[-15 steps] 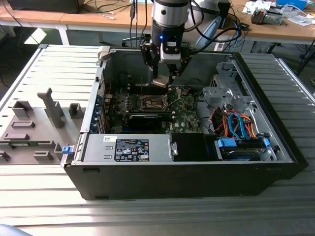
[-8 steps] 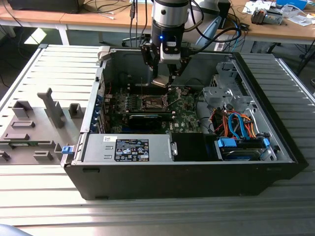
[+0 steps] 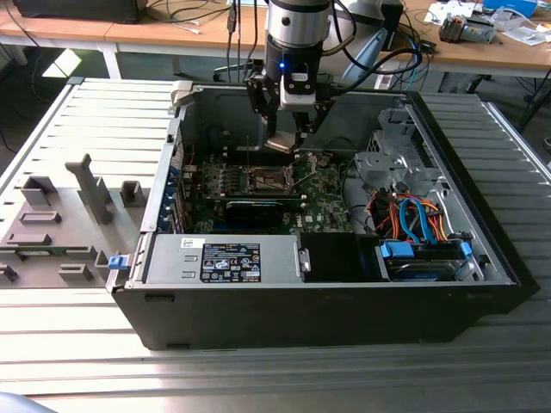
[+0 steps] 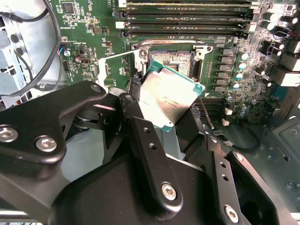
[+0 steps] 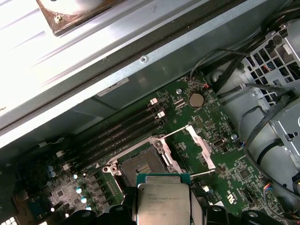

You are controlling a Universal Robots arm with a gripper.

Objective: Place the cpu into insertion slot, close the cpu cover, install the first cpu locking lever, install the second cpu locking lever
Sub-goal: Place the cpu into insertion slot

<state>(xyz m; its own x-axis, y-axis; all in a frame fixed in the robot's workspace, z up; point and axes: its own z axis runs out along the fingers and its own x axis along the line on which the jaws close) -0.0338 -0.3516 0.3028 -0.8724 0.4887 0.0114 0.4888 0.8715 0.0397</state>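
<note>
My gripper (image 3: 285, 140) hangs inside the open computer case, shut on the cpu (image 4: 168, 98), a flat square chip with a silvery top and green rim. Black fingers (image 4: 134, 108) press on two opposite edges of it. In both wrist views the cpu (image 5: 164, 199) is tilted and floats just above and beside the insertion slot (image 5: 140, 166), whose dark contact field (image 4: 171, 60) lies bare inside its metal frame. The cpu cover (image 5: 200, 147) stands swung up at one side of the slot. Thin wire levers (image 5: 174, 133) stick out raised beside the cover.
Long memory slots (image 4: 187, 21) run beside the socket. In the exterior view a long black card (image 3: 258, 206) lies in front of the socket. A power supply (image 3: 225, 258) sits at the case front, with drive bays and cables (image 3: 413, 219) at the right. A grey fixture (image 3: 52, 228) rests outside on the left.
</note>
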